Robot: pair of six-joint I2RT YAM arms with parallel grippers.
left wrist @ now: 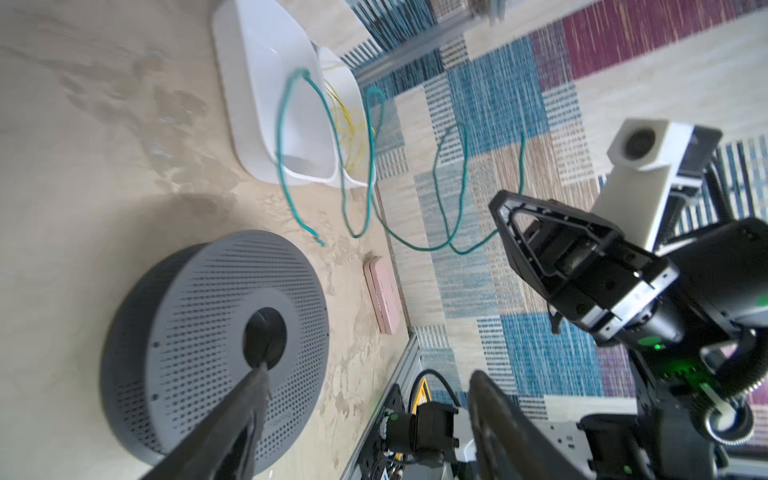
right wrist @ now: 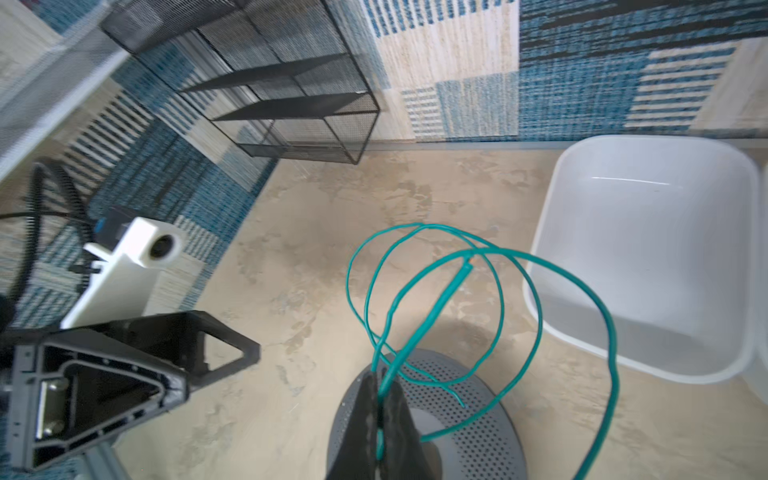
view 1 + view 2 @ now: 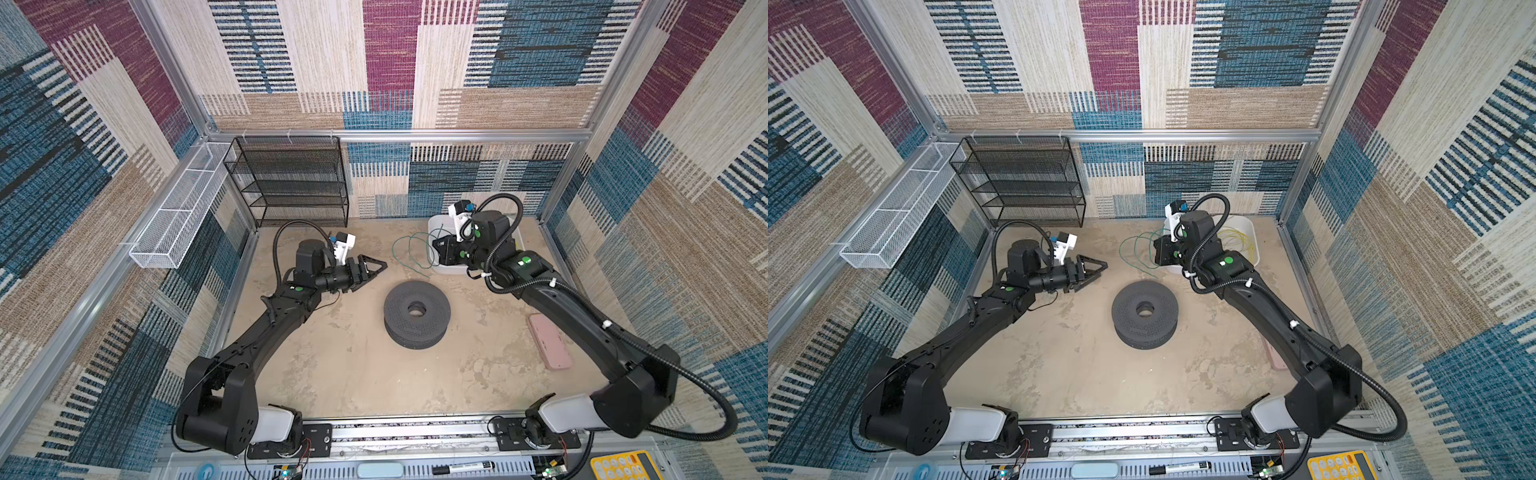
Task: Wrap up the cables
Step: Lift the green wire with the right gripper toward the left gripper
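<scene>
**Right claw pinched on the teal cable, left claw wide and empty**

The right gripper [image 2: 379, 386] was clamped tight on the teal-green cable [image 2: 498, 253]. The cable's loose round loops hung to the gripper's left, beside the empty white bin [image 2: 648, 232] at the far right of the table [image 3: 332, 374]. They were farther back than the grey perforated spool [image 3: 415, 316] at the table's middle. The yellow cable [image 3: 1237, 241] lay coiled in the second white bin [image 3: 1254, 245], just to the right of the empty one. The left gripper [image 3: 380, 268] hovered left of the spool with its jaws spread wide, holding nothing and well apart from both cables.
</scene>
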